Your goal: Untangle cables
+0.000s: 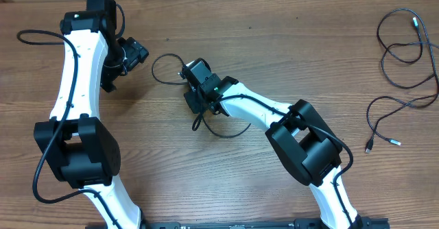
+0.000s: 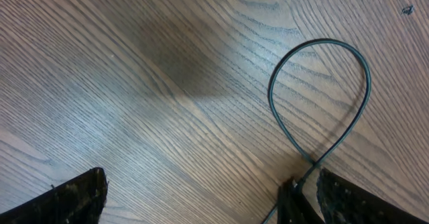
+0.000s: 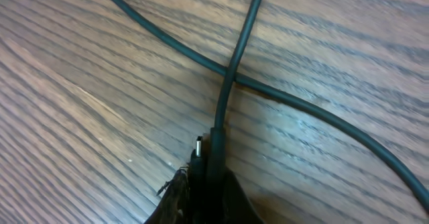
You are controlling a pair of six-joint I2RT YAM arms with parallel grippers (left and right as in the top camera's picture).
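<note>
Wooden desk (image 1: 288,37) carries a cable (image 3: 242,43) whose loop runs from the right tool (image 3: 204,167), clamped on it, toward the desk's left edge and the wide-open left tool (image 1: 137,54).

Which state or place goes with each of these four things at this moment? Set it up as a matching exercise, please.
Things:
1. left gripper
2. right gripper
3. looped cable
4. loose cables

States or places:
A. lying far to the right, touched by neither gripper
B. shut on a cable
C. open, holding nothing
D. pinched between closed fingers, its loop lying on the wood

Pairs: 1-C, 2-B, 3-D, 4-A
</note>
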